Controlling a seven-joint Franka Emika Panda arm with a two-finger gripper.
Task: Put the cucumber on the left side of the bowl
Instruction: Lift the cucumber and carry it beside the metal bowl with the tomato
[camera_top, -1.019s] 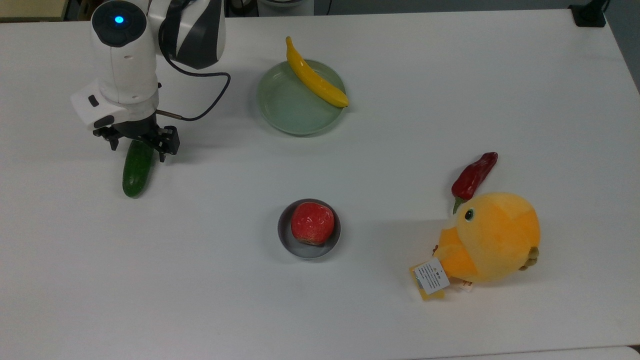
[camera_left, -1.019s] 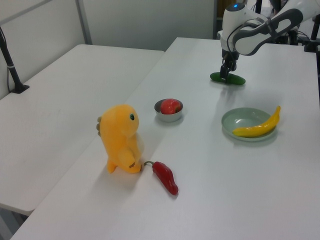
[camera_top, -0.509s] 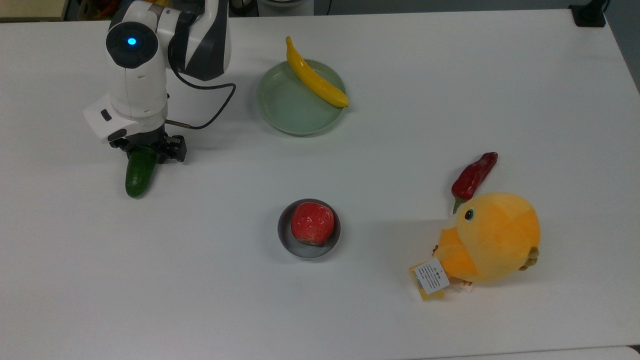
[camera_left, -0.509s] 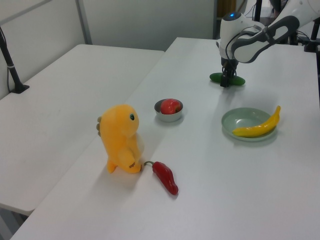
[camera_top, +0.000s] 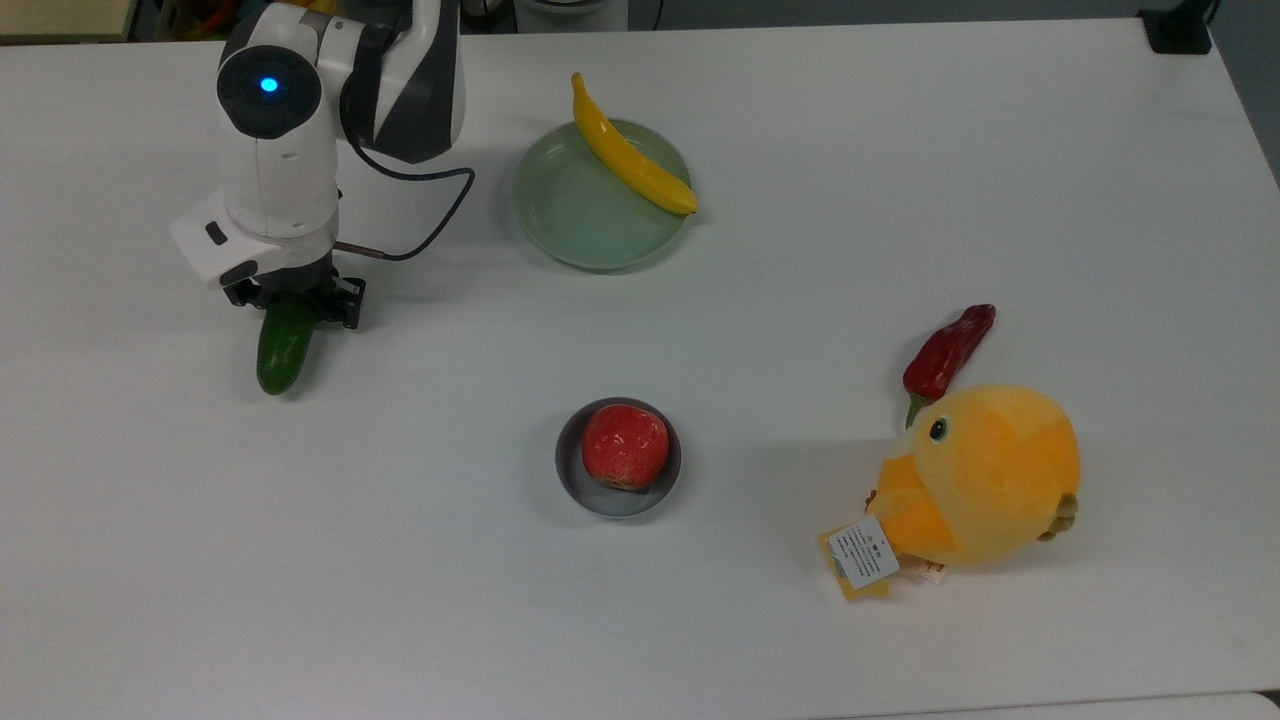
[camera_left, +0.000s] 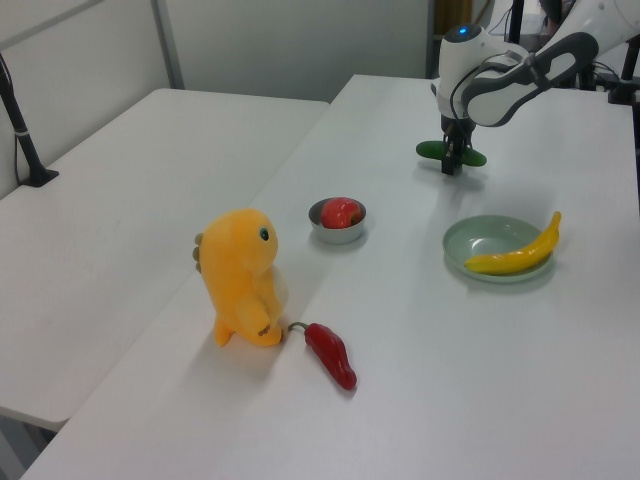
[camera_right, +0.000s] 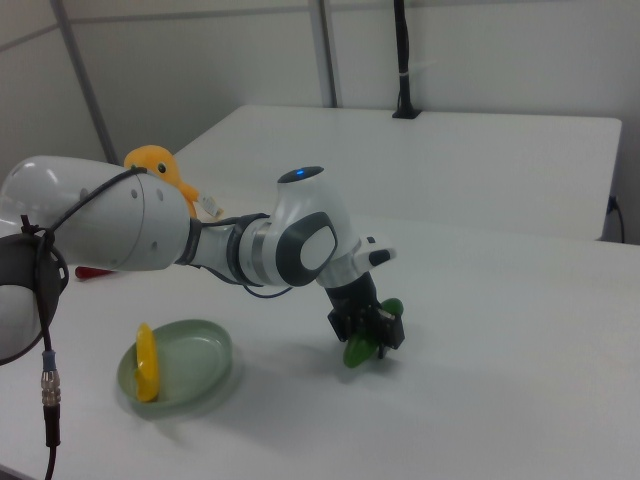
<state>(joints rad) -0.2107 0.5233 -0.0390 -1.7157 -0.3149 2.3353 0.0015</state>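
One arm: we see its jaws clamped on the cucumber (camera_top: 285, 345)
Bowl (camera_top: 570, 470): well apart, holding red fruit (camera_top: 625, 445)

i see a white surface (camera_top: 800, 640) under even light. beyond the tool (camera_left: 452, 163), a second white table (camera_right: 450, 150) stands by pale grey walls (camera_left: 300, 45), a black pole (camera_right: 401, 60) clamped at its edge.
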